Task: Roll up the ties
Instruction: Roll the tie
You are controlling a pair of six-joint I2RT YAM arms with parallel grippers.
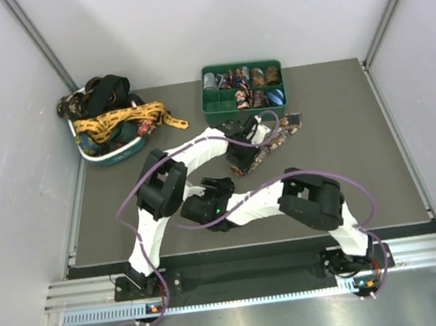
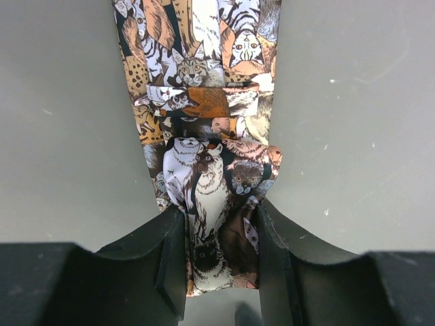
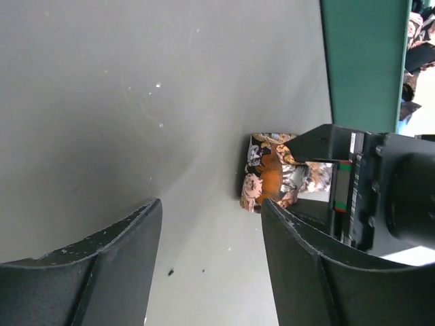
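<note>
A brown cat-patterned tie (image 1: 282, 135) lies flat on the grey table in front of the green tray. My left gripper (image 1: 243, 160) is shut on its near end, which is folded over into a small bundle. In the left wrist view the tie (image 2: 204, 115) runs straight away from the gripper (image 2: 219, 244), with its keeper loop across it. My right gripper (image 1: 215, 189) is open and empty, low over the table just left of the bundle. The right wrist view shows that gripper (image 3: 211, 224), the tie's bundle (image 3: 268, 173) and the left gripper's body (image 3: 367, 190).
The green compartment tray (image 1: 216, 117) at the back holds several rolled ties and also shows in the right wrist view (image 3: 360, 61). A teal basket (image 1: 113, 154) at the back left holds loose ties, gold and black among them. Purple cables loop over both arms.
</note>
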